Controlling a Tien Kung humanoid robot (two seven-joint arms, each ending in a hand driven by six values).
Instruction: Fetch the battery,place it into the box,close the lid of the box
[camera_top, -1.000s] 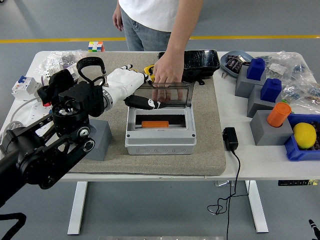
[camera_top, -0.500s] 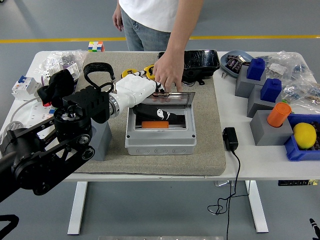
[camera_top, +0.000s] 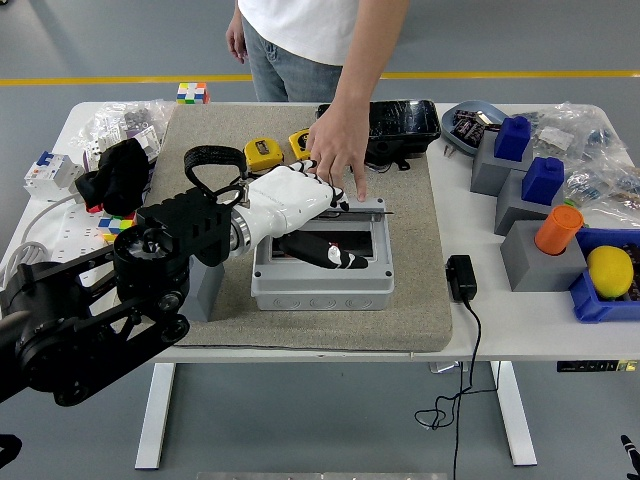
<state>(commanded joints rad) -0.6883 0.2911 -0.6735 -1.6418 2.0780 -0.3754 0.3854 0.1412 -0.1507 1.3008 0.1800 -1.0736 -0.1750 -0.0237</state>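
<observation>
Grey box at frame centre: the left hand, fingers at the top edge of its raised lid, could pinch the person's hand.

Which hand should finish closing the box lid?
Left. The left hand already lies over the lid of the box; only a fingertip of the right hand shows, though a person's hand touches the far edge.

box on mat, robot hand over it
</observation>
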